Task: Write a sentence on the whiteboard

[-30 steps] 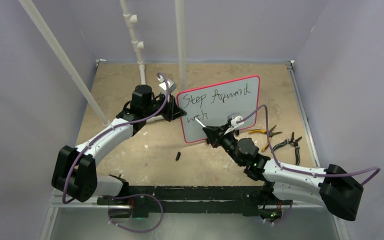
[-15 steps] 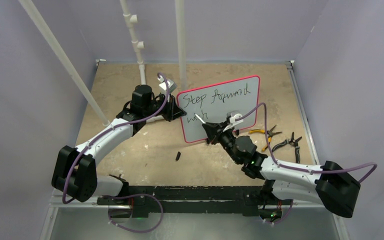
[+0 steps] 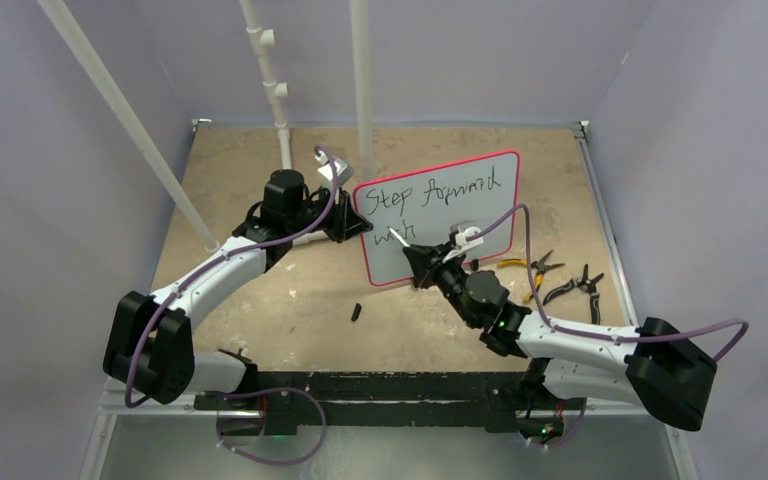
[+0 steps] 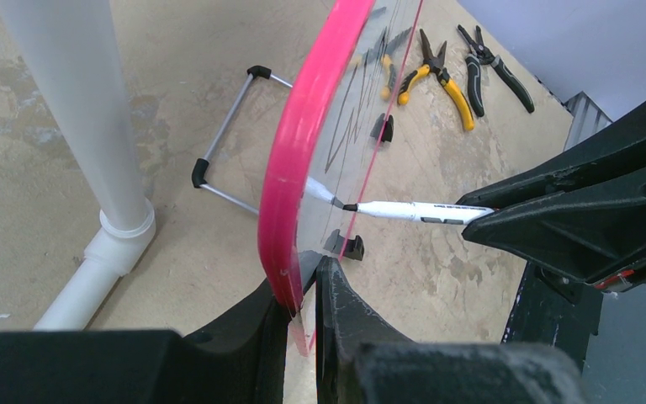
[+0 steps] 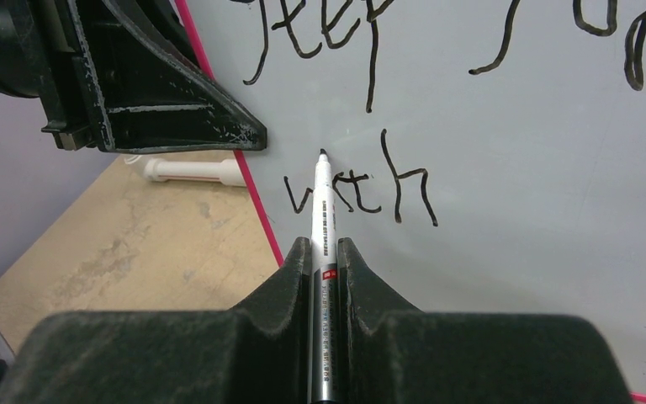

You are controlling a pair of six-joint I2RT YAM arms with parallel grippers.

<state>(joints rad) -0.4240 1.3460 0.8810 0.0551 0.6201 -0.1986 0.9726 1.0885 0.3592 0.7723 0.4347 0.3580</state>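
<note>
"Where was the whiteboard (image 3: 435, 222) at that point?"

"Propped up straight ahead of the right gripper (image 5: 324, 252). Its pink edge was pinched between the closed fingers of the left gripper (image 4: 303, 290). The right gripper was clamped on a marker (image 5: 320, 206), with the tip aimed at the board just above the start of 'with'."

"Touching it?"

"I could not tell. It was either touching or just short. The sentence (image 5: 396, 181) read 'Step forward' on top and only 'with' below, so I judged more writing was due on the bare white to the right of the fingers."

"What could have spoiled it?"

"Pushing too hard, mostly. The left gripper held only one edge, so pressure far from that grip could have swung or tipped the board and bent the stroke. The marker might also have slid back between the fingers. And sweeping rightward too low could have dragged the fingers through fresh ink."

"The pliers (image 4: 437, 80)?"

"Beyond the board, well apart. No trouble."
</note>
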